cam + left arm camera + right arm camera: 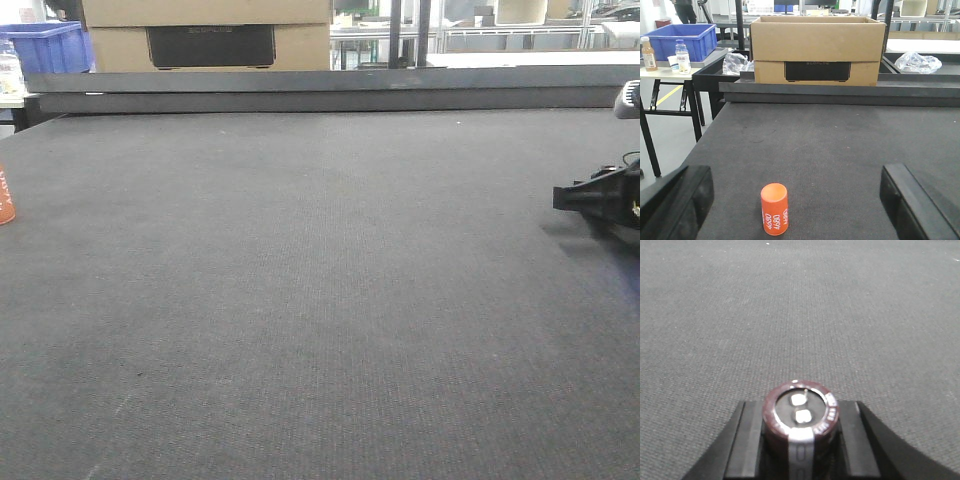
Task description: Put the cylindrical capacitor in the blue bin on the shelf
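Note:
My right gripper (801, 409) is shut on the cylindrical capacitor (801, 422). The capacitor has a dark brown sleeve, a white-grey stripe and two silvery terminals on its end face, and it is held just above the dark mat. In the front view the right gripper (572, 198) reaches in from the right edge; the capacitor does not show there. My left gripper (795, 175) is open and low over the mat. An orange cylinder with white digits (774, 208) stands upright between its fingers, touching neither. The shelf is out of view.
A large cardboard box (817, 50) stands behind a raised black rail (330, 90) at the table's far edge. A blue crate (680, 40) and bottles (682, 56) sit on a side table to the left. The orange cylinder also shows at the front view's left edge (5, 195).

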`<action>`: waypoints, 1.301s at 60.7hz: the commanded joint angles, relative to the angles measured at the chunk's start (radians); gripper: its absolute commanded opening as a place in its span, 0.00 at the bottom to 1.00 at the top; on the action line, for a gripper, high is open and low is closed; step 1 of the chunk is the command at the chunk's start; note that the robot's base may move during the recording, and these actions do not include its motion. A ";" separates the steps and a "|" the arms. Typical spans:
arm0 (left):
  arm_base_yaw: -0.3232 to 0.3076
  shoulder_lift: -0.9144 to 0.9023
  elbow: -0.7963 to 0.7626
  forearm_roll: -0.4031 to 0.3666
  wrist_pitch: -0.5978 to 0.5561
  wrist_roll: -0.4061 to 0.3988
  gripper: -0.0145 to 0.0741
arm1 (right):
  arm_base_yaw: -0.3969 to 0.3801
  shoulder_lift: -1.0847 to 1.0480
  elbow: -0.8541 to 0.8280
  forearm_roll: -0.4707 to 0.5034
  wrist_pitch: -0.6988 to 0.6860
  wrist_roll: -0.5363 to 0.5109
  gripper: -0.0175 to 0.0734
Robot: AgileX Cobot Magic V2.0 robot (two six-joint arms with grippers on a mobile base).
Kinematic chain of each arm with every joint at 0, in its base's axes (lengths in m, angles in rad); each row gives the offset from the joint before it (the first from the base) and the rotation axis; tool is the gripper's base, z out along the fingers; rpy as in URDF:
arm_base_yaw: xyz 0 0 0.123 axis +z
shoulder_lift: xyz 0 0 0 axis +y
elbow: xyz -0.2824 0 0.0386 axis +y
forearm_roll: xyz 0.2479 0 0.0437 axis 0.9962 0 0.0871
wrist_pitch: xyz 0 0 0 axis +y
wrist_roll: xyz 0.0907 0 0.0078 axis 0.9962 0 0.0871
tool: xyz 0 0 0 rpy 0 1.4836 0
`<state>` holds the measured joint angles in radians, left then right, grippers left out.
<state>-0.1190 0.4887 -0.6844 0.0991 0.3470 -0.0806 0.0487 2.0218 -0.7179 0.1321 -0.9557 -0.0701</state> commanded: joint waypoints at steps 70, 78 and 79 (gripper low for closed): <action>0.046 0.912 0.297 -0.099 -1.083 -0.005 0.82 | -0.006 -0.909 -0.004 0.008 0.748 -0.006 0.01; 0.046 1.072 0.246 -0.099 -1.162 -0.005 0.82 | -0.006 -0.909 -0.004 0.008 0.748 -0.006 0.01; 0.046 1.095 0.235 -0.099 -1.169 -0.005 0.82 | -0.006 -0.909 -0.004 0.008 0.748 -0.006 0.01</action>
<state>-0.0748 1.5046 -0.4117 0.0057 -0.7481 -0.0806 0.0487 1.1211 -0.7179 0.1343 -0.1939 -0.0701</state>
